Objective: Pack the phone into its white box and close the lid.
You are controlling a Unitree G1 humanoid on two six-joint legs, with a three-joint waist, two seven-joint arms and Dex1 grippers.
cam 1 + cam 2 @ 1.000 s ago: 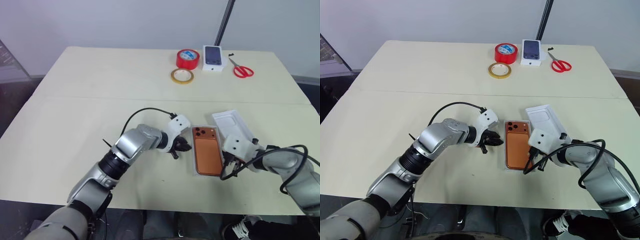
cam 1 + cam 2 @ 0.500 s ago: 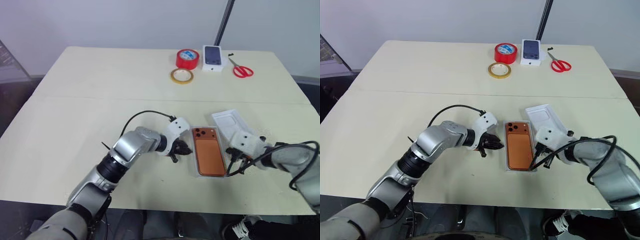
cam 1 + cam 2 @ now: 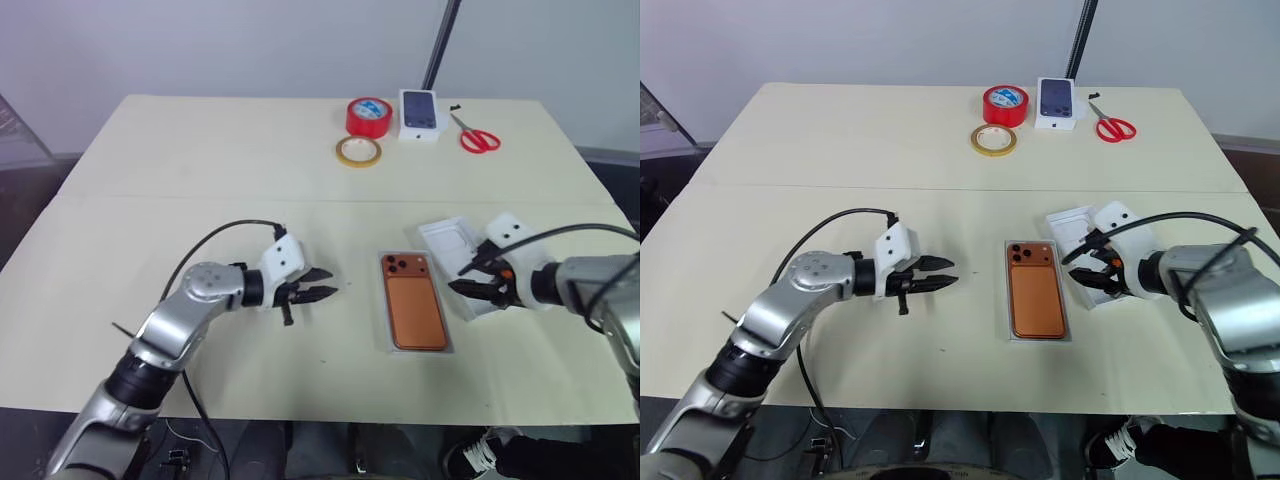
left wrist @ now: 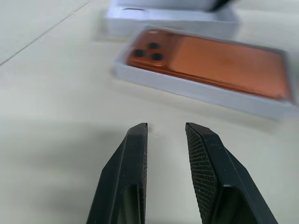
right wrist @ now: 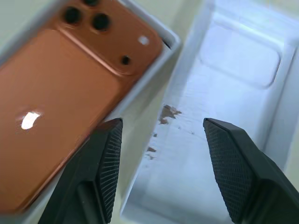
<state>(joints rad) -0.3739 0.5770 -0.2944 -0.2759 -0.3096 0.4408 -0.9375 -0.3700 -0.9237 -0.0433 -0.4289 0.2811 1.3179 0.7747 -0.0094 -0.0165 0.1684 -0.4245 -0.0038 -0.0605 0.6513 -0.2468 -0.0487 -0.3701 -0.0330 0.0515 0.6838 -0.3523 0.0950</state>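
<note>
Head pair looks down over the table (image 3: 200, 150); each wrist camera sits close, low, facing the phone (image 4: 210, 56) in the white box (image 4: 196, 91), which all views share

The lid (image 3: 455, 262) was partly hidden behind the right gripper (image 3: 472, 279), and the phone (image 4: 210, 60) was blurred in the left wrist view.

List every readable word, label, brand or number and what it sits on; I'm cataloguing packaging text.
No words or numbers are readable.
Copper-orange smartphone: a pale logo mark on its back, no lettering.
Small white carton with a dark phone picture: any print too small to read.
Red tape roll: inner label too blurred to read.
</note>
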